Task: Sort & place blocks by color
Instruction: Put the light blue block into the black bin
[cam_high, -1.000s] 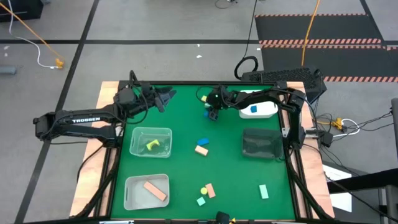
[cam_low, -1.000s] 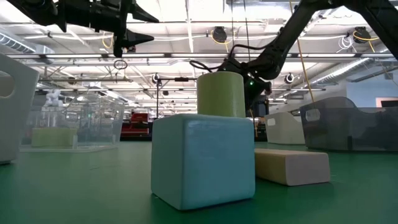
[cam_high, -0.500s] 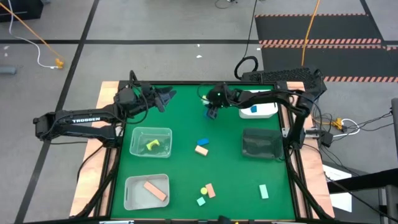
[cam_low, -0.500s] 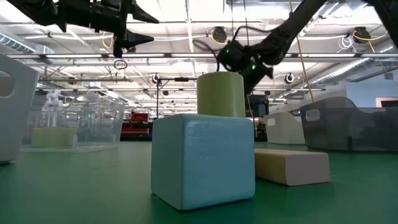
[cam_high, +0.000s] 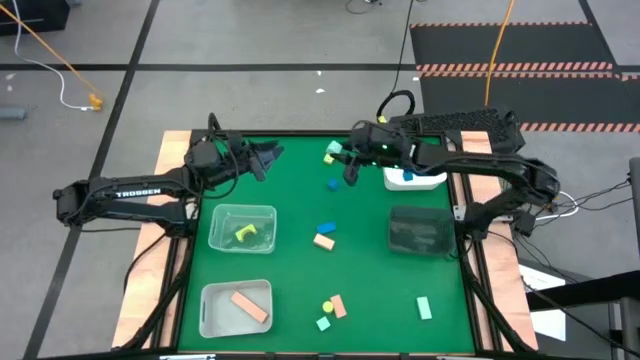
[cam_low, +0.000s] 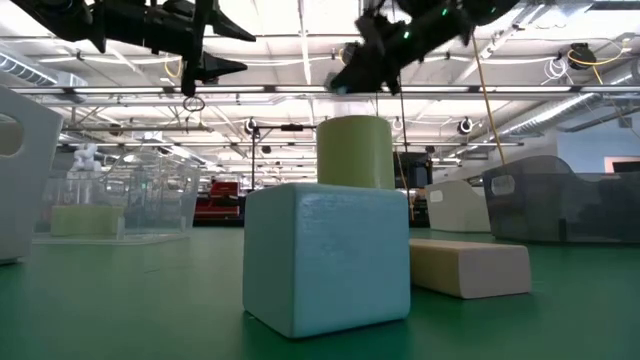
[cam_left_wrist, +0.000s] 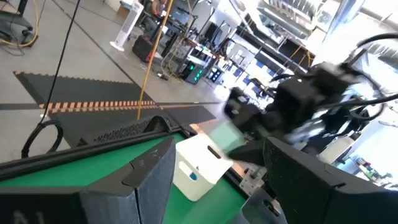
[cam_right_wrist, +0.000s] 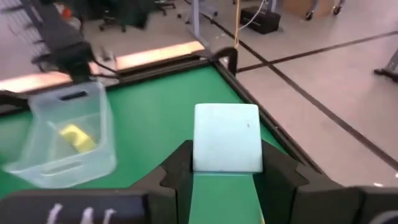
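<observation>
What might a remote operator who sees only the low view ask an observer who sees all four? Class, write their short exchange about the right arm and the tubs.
Operator: Is the right arm overhead carrying anything?
Observer: Yes. The right wrist view shows the right jaws shut on a mint green block.
Operator: Where over the table is it?
Observer: The high view puts it near the table's far edge, beside the far white tub.
Operator: What is inside the opaque white tub at my left edge?
Observer: From above, that near white tub holds one peach-orange bar.
</observation>
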